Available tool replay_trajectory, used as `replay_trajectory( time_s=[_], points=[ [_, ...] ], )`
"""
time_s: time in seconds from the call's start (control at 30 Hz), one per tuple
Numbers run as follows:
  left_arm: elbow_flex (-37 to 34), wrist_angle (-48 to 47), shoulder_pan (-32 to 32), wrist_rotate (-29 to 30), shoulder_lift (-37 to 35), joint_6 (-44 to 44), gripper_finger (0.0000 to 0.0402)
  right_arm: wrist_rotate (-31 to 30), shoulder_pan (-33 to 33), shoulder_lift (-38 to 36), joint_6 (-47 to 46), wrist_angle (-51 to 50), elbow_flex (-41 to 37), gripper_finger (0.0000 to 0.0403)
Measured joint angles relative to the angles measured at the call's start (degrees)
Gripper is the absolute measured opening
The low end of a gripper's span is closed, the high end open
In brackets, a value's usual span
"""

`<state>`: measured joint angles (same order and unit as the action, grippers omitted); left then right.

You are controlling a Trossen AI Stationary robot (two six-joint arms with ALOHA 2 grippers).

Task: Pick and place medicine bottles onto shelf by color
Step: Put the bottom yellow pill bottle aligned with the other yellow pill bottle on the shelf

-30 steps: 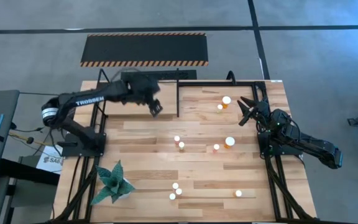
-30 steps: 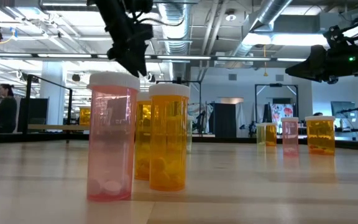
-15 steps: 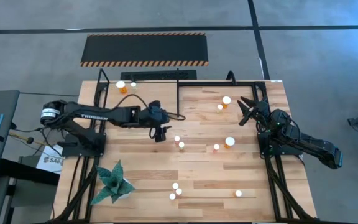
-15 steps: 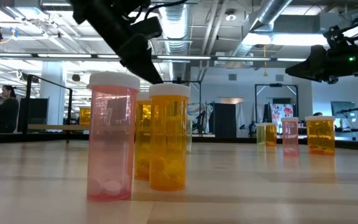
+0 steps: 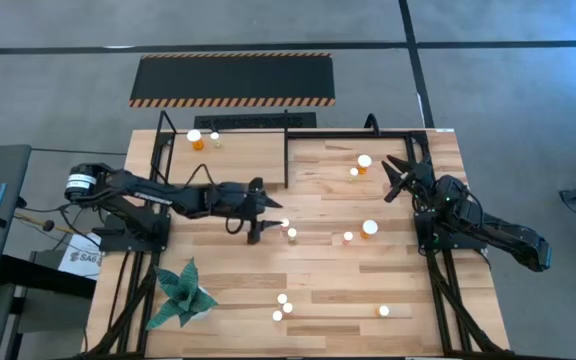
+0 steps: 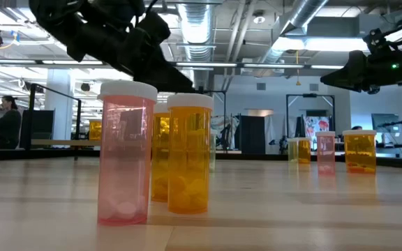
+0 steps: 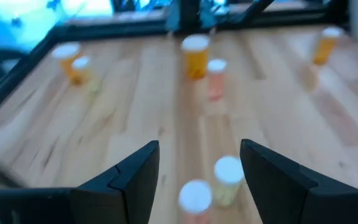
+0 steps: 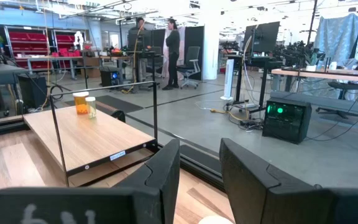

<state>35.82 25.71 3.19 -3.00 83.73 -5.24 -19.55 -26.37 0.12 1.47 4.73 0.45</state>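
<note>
My left gripper is open and low over the table's middle. In its wrist view two small white-capped bottles stand just ahead, between the lines of its fingers, untouched; they also show in the high view. Two bottles stand on the shelf at the far left. My right gripper is open and empty at the far right, beside two bottles. It also shows in its wrist view.
More bottles stand at the middle right and near the front edge; the front group fills the low view. A green plant stands at the front left. A hazard-striped black panel lies beyond the table.
My left gripper has come away from the shelf at the far left, toward the table's near edge and right, and down toward the two bottles at the middle. The two bottles on the shelf now show.
</note>
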Motion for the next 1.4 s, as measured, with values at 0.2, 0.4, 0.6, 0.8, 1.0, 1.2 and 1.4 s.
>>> replay_trajectory(
  time_s=[0.2, 0.4, 0.6, 0.8, 1.0, 1.2, 1.4],
  points=[
    [0.88, 8.81, -1.99, 0.1, 7.61, -2.66, 0.0213, 0.0, 0.0, -0.01, 0.0, 0.0, -0.01, 0.0137],
    [5.24, 11.26, -2.91, -0.9, 15.6, -2.66, 0.0213, 0.0, -0.02, -0.02, 0.0, 0.0, -0.02, 0.0139],
    [8.17, 10.71, -3.0, -0.97, 20.3, -1.64, 0.0213, 0.0, -0.01, -0.01, 0.0, 0.0, -0.01, 0.0137],
    [9.47, 6.72, -3.56, -1.23, 21.26, 2.66, 0.0213, 0.0, 0.0, -0.02, 0.0, 0.0, 0.0, 0.0139],
    [9.68, 3.65, -4.58, 1.04, 21.26, 2.91, 0.0213, 0.0, -0.02, -0.02, -0.02, 0.0, 0.0, 0.0137],
    [9.77, 2.51, -4.82, 2.26, 21.13, 3.47, 0.0213, 0.0, -0.01, -0.02, 0.0, 0.0, 0.0, 0.0139],
    [9.77, 2.2, -4.82, 2.42, 21.13, 2.5, 0.0205, 0.0, -0.02, -0.02, 0.0, 0.0, 0.0, 0.0137]
  ],
)
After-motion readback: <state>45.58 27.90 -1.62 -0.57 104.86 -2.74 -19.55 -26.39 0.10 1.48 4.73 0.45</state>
